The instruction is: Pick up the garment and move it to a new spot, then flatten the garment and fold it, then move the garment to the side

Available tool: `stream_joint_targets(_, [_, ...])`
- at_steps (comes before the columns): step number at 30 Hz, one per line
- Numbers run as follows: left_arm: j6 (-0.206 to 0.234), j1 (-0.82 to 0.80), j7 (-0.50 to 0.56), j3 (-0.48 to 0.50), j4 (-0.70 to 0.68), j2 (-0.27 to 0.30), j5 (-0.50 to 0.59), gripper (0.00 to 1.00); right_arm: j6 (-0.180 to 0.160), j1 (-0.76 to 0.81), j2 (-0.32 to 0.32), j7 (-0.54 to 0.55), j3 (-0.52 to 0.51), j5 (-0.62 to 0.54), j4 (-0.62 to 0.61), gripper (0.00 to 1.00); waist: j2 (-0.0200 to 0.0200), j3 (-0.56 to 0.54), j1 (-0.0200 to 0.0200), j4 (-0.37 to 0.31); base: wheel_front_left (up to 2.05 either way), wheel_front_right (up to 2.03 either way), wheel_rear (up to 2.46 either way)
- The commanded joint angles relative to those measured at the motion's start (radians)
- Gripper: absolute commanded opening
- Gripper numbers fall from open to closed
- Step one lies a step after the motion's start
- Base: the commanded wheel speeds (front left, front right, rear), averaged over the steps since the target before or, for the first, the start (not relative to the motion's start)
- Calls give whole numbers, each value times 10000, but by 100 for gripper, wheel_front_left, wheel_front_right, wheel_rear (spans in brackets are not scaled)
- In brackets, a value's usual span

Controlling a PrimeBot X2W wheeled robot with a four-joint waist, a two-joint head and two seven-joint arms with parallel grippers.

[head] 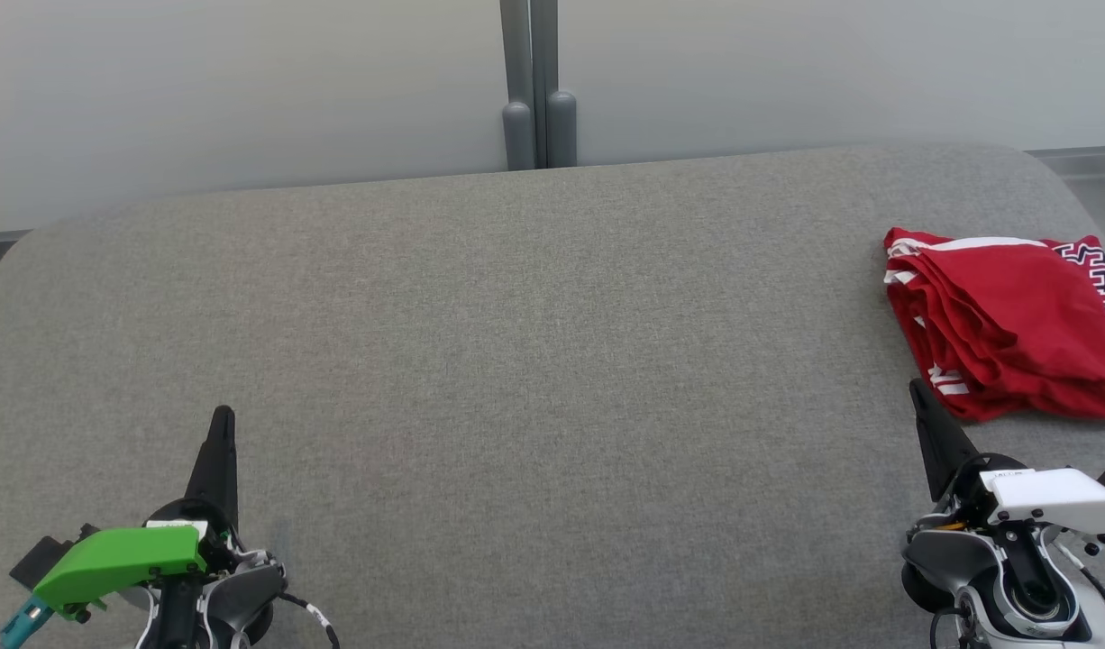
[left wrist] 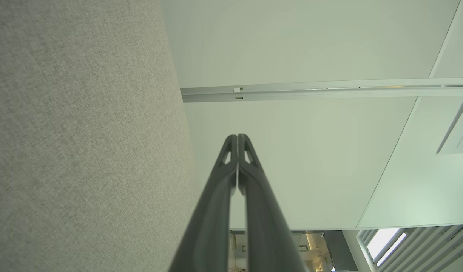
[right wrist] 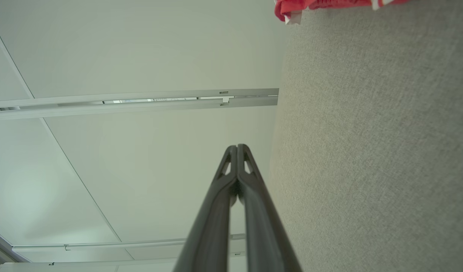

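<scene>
Grey table (head: 516, 361): garment (head: 1003, 315) beside right pincer (head: 916, 388).

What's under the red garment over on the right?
The garment lies folded on the grey surface, which shows around its left and near edges. The patch beneath its folds is covered, so anything tucked there cannot be seen.

A wide worktop (head: 516, 361) covered in grey woven fabric, its far corners rounded. One thing lies on it: a folded red garment (head: 1003, 324) with white and dark trim, just beyond the right fingers (head: 936, 437) and well apart from the left fingers (head: 219, 451).
</scene>
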Motion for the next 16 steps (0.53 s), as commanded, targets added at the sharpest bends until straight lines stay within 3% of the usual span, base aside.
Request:
stream_joint_targets(1, [-60,-102,4,20,-22,71,-13,0,4,-55,-41,34,-17,59,-39,0,-1,0,0,0,0,0,0])
stream_joint_targets(16, [-60,-102,4,20,-23,71,-13,0,4,-55,-41,34,-17,60,-39,0,-1,0,0,0,0,0,0])
